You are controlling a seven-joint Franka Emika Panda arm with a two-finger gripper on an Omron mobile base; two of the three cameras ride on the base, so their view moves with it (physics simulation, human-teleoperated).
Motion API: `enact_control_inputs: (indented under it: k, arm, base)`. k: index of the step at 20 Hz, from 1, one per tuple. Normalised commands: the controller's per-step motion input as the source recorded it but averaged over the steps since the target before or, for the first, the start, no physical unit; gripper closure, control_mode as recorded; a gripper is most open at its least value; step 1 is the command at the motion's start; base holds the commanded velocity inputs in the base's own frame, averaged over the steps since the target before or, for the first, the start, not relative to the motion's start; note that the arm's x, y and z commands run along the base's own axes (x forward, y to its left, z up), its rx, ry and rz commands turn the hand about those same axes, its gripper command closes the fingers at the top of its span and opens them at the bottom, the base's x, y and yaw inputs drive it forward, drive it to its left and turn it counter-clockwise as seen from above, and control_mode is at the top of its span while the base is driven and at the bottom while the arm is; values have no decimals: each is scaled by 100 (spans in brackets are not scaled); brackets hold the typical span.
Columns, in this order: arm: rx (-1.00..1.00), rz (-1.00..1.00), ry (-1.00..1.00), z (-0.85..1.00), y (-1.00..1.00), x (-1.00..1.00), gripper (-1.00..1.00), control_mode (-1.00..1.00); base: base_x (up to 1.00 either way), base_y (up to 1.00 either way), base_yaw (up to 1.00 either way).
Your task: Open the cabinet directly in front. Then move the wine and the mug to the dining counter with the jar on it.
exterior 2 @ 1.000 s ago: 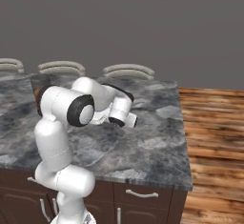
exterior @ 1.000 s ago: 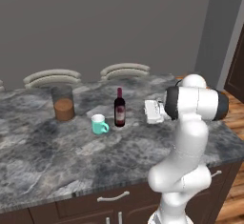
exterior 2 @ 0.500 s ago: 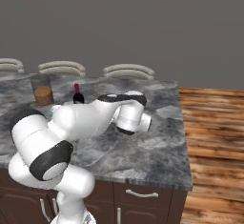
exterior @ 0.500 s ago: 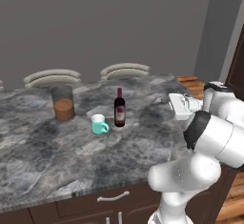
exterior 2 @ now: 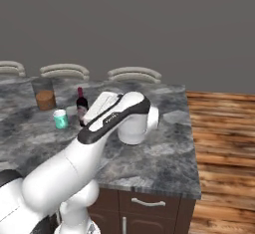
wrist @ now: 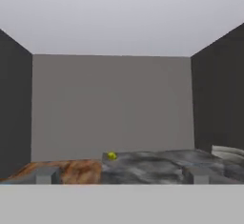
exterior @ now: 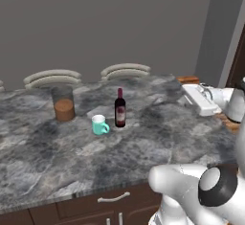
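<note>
On the grey marbled dining counter (exterior: 57, 162) the slim dark wine (exterior: 120, 109) stands upright, with the teal mug (exterior: 99, 124) just left of it. Further left is the jar (exterior: 63, 105) with brown contents. From the right base view, the jar (exterior 2: 45, 96), wine (exterior 2: 81, 106) and mug (exterior 2: 61, 119) sit at the counter's (exterior 2: 159, 153) left. My gripper (exterior: 189, 95) hovers over the counter's right end, well right of the wine. Its fingertips (wrist: 46, 175) stand wide apart, open and empty, around my gripper (wrist: 122, 176). The cabinet is out of view.
Three pale chair backs (exterior: 125, 70) (exterior: 51, 77) rise behind the counter's far edge. Wooden floor (exterior 2: 224, 128) lies to the right of it. Dark drawer fronts with silver handles (exterior: 114, 198) run below the near edge. A small yellow object (wrist: 111, 156) sits far off on a counter.
My arm has swung to the right, carrying the hand from beside the wine to the counter's right end. Wine, mug and jar have not moved. The jaws stay open.
</note>
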Motion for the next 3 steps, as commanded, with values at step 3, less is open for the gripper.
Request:
enact_control_inputs:
  k: [3]
  arm:
    - [-6,23,-9,100,0,-100,-100,-100]
  base:
    - [0,0,0]
